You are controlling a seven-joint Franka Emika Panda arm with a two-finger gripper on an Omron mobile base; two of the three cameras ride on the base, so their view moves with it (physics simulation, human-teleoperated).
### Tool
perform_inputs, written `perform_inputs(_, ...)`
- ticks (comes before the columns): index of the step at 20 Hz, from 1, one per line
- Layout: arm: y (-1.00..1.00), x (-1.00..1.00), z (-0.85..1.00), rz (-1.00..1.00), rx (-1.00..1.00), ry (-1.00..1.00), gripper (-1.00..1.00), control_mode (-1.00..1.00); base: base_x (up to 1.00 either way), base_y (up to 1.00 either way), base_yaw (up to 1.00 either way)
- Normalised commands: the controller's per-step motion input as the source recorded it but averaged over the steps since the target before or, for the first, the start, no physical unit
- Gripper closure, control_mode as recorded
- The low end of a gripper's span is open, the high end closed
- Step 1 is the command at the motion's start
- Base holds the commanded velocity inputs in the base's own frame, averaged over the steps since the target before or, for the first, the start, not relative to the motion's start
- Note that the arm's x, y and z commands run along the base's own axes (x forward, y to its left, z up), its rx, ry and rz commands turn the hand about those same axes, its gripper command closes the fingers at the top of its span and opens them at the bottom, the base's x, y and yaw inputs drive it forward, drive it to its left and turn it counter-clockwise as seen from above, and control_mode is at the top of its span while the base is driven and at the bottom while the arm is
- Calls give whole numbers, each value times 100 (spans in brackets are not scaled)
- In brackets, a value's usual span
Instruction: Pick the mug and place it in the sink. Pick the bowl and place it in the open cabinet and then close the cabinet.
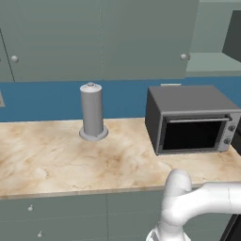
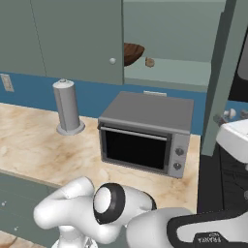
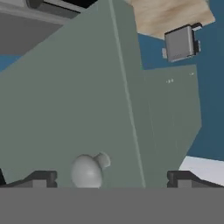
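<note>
- Marble counter [image 1: 56, 155] under a blue backsplash [image 1: 42, 101], carrying microwave [image 2: 145, 133] and grey canister [image 1: 92, 112]
- Bowl [image 2: 132, 53] up inside the open cabinet [image 2: 169, 68]
- Gripper [image 3: 111, 179] spread wide at the door's knob [image 3: 87, 170], gripping nothing

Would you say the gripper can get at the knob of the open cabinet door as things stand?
Probably yes: in the hand view the gripper is open, and the pale knob on the cabinet door sits between its fingertips with nothing in between.
</note>
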Motion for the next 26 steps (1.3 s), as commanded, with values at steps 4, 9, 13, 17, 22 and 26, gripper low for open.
perform_inputs(4,-22,96,-3,19,0,26,-100,-100,0,0,0)
perform_inputs(9,-6,54,1,14,0,15,-100,-100,0,0,0)
perform_inputs(13,46,8,6,-4,0,5,-100,-100,0,0,0)
perform_inputs(17,68,9,1,-9,-2,0,-100,-100,0,0,0)
perform_inputs(22,95,7,4,-15,-10,0,-100,-100,0,0,0)
perform_inputs(26,100,28,9,-23,-11,0,-100,-100,0,0,0)
